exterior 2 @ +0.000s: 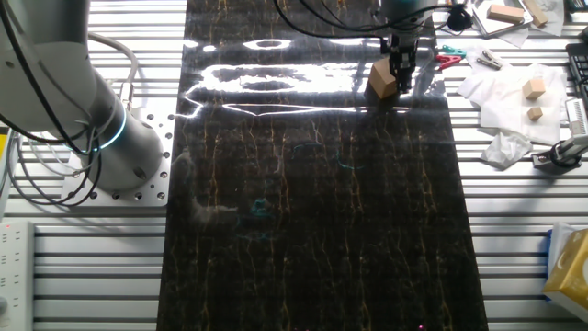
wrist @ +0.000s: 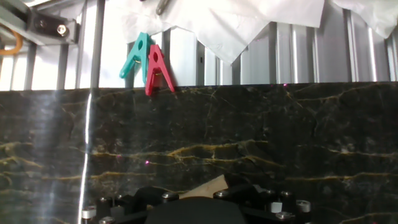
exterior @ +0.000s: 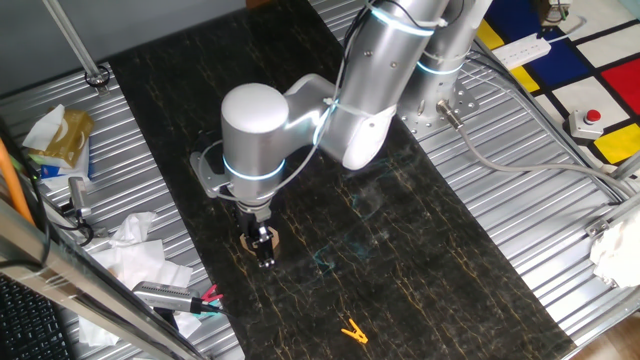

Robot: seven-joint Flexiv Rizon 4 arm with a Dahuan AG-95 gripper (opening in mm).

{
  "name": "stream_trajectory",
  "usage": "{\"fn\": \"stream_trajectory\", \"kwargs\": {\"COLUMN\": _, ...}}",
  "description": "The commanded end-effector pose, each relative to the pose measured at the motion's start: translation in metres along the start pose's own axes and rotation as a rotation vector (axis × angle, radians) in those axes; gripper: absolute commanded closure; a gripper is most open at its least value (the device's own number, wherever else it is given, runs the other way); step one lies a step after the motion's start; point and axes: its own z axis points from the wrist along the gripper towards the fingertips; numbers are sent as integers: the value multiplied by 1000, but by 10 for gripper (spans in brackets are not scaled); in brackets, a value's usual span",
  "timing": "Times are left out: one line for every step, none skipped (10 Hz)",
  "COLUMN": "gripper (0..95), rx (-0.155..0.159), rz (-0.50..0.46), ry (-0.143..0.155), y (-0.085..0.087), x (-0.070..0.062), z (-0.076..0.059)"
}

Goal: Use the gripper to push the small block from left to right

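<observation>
The small block point(exterior 2: 383, 80) is a light-tan wooden cube on the dark marble mat point(exterior 2: 312, 211), near the mat's far right corner in the other fixed view. My black gripper point(exterior 2: 401, 64) stands upright right beside it, touching its right face, fingers wide open and holding nothing. In one fixed view the gripper point(exterior: 263, 247) is under the silver wrist, and tan slivers of the block point(exterior: 247, 240) show on both sides of it. In the hand view the block's top point(wrist: 211, 185) peeks over the black hand body point(wrist: 193, 211); the fingertips are hidden.
Red and teal clips point(wrist: 149, 62) lie on the ribbed metal just past the mat edge, with white tissue point(wrist: 236, 22) beyond. A tiny orange clip point(exterior: 352, 331) lies on the mat. Spare wooden blocks point(exterior 2: 534, 88) sit on tissue. A silver arm base point(exterior 2: 119, 152) stands at left.
</observation>
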Motion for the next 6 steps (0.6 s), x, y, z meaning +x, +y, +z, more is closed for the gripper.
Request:
{"fn": "stream_trajectory", "kwargs": {"gripper": 0, "rx": -17, "rz": 21, "ry": 1, "y": 2, "x": 0, "z": 1}}
{"fn": "stream_trajectory", "kwargs": {"gripper": 0, "rx": -29, "rz": 32, "ry": 2, "y": 3, "x": -1, "z": 1}}
{"fn": "stream_trajectory", "kwargs": {"gripper": 0, "rx": -31, "rz": 37, "ry": 3, "y": 5, "x": -1, "z": 2}}
{"fn": "stream_trajectory", "kwargs": {"gripper": 0, "rx": -41, "rz": 54, "ry": 4, "y": 8, "x": -1, "z": 3}}
{"fn": "stream_trajectory", "kwargs": {"gripper": 0, "rx": -46, "rz": 66, "ry": 4, "y": 11, "x": -2, "z": 4}}
{"fn": "stream_trajectory", "kwargs": {"gripper": 0, "rx": -47, "rz": 73, "ry": 4, "y": 14, "x": -2, "z": 5}}
